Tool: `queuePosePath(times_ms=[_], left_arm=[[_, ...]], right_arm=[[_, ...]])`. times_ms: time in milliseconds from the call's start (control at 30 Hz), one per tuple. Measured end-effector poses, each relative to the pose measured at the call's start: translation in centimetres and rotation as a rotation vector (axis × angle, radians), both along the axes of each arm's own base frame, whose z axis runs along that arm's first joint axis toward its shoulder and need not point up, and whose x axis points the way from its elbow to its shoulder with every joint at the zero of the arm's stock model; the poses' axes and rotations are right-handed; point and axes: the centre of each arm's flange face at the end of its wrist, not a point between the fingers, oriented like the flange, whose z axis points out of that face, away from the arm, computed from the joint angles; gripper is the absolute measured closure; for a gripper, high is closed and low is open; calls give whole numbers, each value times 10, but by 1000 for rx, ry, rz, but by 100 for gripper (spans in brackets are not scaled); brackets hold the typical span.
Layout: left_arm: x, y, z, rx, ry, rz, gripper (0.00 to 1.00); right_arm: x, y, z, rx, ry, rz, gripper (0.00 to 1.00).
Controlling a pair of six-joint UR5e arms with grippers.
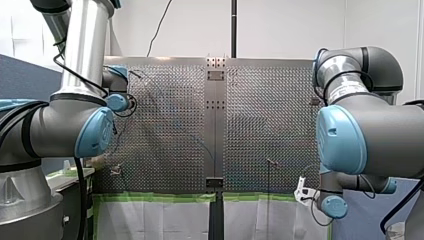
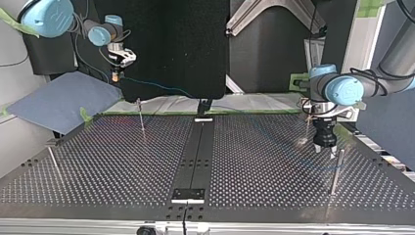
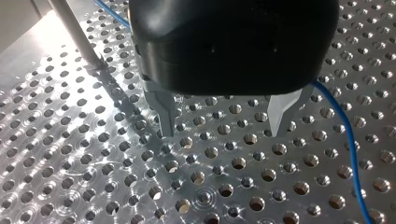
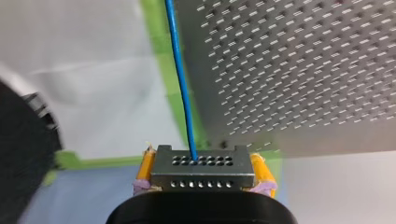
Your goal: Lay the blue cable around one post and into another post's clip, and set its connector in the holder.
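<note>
- My right gripper (image 4: pixel 202 164) is clenched on the connector (image 4: pixel 201 173), a grey block with rows of holes, pinched between yellow pads (image 4: pixel 145 165).
- The blue cable (image 4: pixel 180 70) leaves the connector's face and runs straight ahead of the gripper, toward 12 o'clock. It passes over green tape (image 4: pixel 156 37) beside the bench (image 4: pixel 303 70).
- In the top view this gripper hangs in the air beyond the bench's far edge, at about 10 o'clock from the bench's middle. The connector is clear of the bench.
- My left gripper (image 3: pixel 222 133) is released, its metal fingers (image 3: pixel 166 112) apart, their tips just above the bench with nothing between them.
- The cable lies on the bench just outside one finger, at 3 o'clock from this gripper.
- A thin post (image 3: pixel 74 32) stands at 10 o'clock from it.
</note>
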Motion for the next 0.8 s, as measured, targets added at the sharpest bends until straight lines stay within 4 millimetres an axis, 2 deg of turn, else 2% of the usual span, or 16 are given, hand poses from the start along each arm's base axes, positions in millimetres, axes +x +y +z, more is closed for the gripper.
queuePosePath(times_ms=[467,800], left_arm=[[0,0,0,0,0,1,0],[0,0,0,0,0,1,0]], right_arm=[[8,-37,73,-183,-21,51,100],[14,-52,123,-269,-18,64,100]])
